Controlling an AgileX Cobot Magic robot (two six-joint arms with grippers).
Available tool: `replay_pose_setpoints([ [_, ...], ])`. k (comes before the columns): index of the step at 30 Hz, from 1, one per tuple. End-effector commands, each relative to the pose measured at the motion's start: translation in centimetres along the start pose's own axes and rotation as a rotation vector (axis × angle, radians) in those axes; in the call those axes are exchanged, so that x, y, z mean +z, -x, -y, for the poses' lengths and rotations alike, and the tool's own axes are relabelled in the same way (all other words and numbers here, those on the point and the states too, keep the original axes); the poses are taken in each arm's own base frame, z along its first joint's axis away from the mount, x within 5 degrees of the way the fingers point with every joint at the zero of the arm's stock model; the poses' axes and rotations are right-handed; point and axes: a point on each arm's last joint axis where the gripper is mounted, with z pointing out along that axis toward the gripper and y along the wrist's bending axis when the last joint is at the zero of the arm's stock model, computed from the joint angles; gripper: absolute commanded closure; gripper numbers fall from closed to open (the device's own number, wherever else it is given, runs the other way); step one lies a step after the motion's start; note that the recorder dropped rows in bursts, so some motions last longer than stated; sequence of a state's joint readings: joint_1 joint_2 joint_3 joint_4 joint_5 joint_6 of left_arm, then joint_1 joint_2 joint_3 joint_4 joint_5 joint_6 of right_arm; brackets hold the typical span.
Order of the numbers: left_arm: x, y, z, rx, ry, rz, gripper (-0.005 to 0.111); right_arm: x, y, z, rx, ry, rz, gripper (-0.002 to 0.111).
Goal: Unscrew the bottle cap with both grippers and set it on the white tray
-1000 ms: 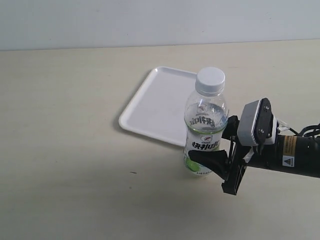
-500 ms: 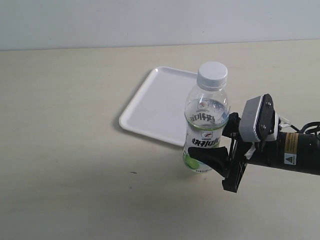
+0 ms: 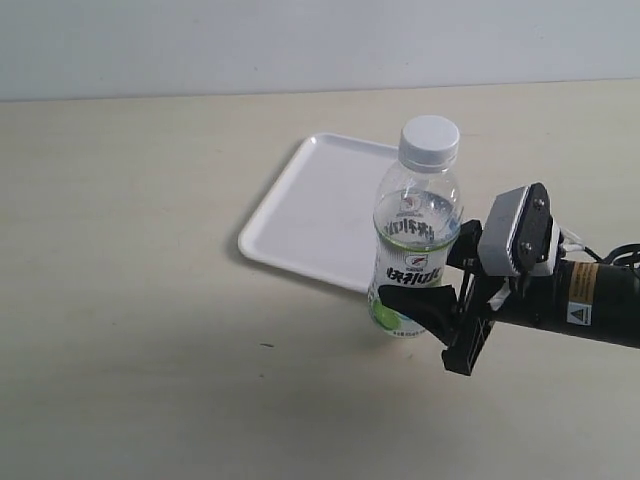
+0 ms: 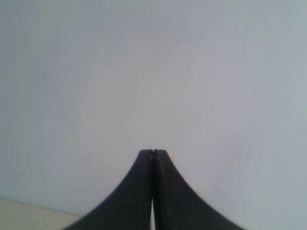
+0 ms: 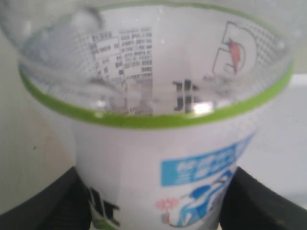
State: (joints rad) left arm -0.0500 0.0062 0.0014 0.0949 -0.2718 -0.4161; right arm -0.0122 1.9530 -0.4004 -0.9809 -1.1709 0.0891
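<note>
The clear bottle (image 3: 412, 250) with its green-and-white label stands upright, its base lifted slightly off the table in front of the white tray (image 3: 310, 215). The white bottle cap (image 3: 429, 139) sits screwed on its neck. My right gripper (image 3: 425, 290), with the grey plate and yellow label, is shut on the bottle's lower body. In the right wrist view the bottle (image 5: 153, 120) fills the frame, with a black finger (image 5: 62, 201) on each side of it. My left gripper (image 4: 153, 152) shows only in its wrist view, shut and empty, facing a plain pale wall.
The beige table (image 3: 130, 300) stretches wide to the left and front of the bottle. The pale wall (image 3: 300, 45) rises behind the table's far edge.
The right gripper has raised the bottle a little and shifted it slightly to the right. The cap now sits higher in the exterior view.
</note>
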Motion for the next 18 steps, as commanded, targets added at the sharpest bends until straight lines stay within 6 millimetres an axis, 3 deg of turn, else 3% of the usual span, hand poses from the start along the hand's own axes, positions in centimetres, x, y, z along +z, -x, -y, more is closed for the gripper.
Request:
replay_pose_setpoints([
  [1, 0.0, -0.1, 0.0, -0.119, 0.005, -0.011, 0.107, 0.0, 0.9, 0.1, -0.013, 0.002, 0.061, 0.108],
  [6, 0.4, 0.6, 0.4, -0.205, -0.055, 0.06, 0.107, 0.0, 0.8, 0.0, -0.015, 0.006, 0.06, 0.108],
  [9, 2.4, 1.8, 1.3, -0.161, -0.095, 0.028, 0.107, 0.0, 0.8, -0.1, -0.013, 0.019, 0.059, 0.108],
  [13, 8.4, 3.1, 2.2, -0.047, -0.079, -0.225, 0.107, 0.0, 0.8, -0.1, -0.014, 0.021, 0.059, 0.108],
  [18, 15.8, 4.6, 3.9, 0.148, -0.214, -0.408, 0.107, 0.0, 0.8, -0.1, -0.014, 0.021, 0.059, 0.108],
])
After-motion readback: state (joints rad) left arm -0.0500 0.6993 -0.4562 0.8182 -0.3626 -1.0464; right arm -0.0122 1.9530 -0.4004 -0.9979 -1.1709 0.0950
